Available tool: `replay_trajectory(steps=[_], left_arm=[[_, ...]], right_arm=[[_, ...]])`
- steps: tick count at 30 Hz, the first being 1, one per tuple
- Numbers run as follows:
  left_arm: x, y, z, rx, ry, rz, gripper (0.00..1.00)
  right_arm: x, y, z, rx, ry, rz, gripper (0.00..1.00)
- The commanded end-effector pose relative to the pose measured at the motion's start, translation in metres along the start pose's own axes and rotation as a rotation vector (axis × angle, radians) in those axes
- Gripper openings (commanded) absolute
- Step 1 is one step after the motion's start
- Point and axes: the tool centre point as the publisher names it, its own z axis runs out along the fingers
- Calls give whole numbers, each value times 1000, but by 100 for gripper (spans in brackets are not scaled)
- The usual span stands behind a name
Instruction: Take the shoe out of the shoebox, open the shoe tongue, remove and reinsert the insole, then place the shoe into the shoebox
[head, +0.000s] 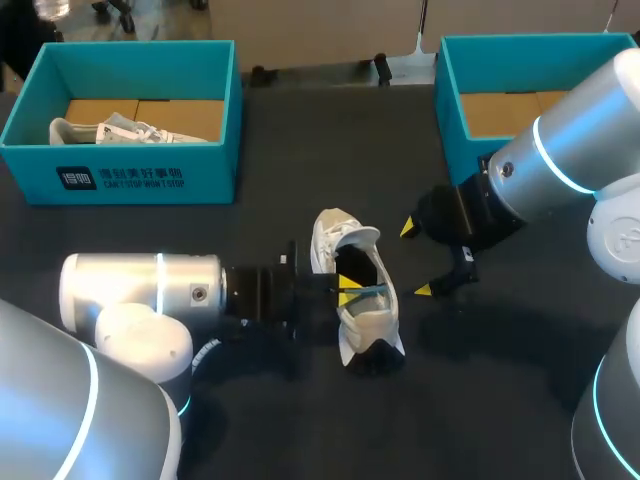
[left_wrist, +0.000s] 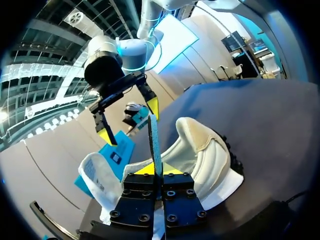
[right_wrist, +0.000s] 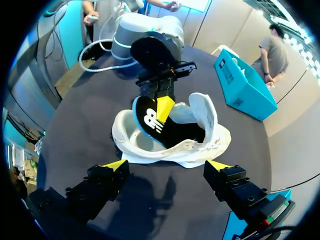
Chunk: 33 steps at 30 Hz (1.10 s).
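A white shoe lies on the dark table between my two grippers. Its black insole, edged in teal, stands half out of the shoe's opening, and my left gripper is shut on it from the left. In the left wrist view the insole rises edge-on from between the closed fingers, with the shoe just ahead. My right gripper hangs open to the right of the shoe, apart from it. The right wrist view shows the shoe, the insole and the left gripper ahead of my own open gripper.
A teal shoebox at the back left holds another white shoe. A second teal shoebox stands at the back right, partly behind my right arm. Bare table lies in front of the shoe.
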Motion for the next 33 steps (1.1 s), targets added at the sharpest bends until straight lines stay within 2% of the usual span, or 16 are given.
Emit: replay_trajectory(steps=[1, 6, 7, 8, 16, 17, 23, 26, 28, 33], left_arm=[[-4, 7, 1, -10, 1, -1, 0], [-2, 9, 5, -20, 18, -11, 0], [-2, 5, 5, -9, 20, -6, 18], [-2, 1, 4, 0, 16, 0, 27], [-6, -29, -3, 48, 0, 30, 35], [-7, -32, -5, 51, 1, 35, 39], [-5, -38, -13, 47, 14, 36, 41], [-1, -33, -11, 39, 26, 19, 36], [3, -30, -7, 37, 33, 15, 0], [6, -19, 1, 36, 55, 27, 0]], right_arm=[[1, 1, 1, 6, -3, 1, 100], [1, 1, 1, 6, -3, 1, 100], [1, 1, 1, 6, -3, 1, 100], [1, 1, 1, 6, -3, 1, 100], [1, 1, 1, 6, -3, 1, 100], [1, 1, 1, 6, -3, 1, 100], [1, 1, 1, 6, -3, 1, 100], [1, 1, 1, 6, -3, 1, 100], [1, 1, 1, 6, -3, 1, 100], [1, 1, 1, 6, -3, 1, 100]])
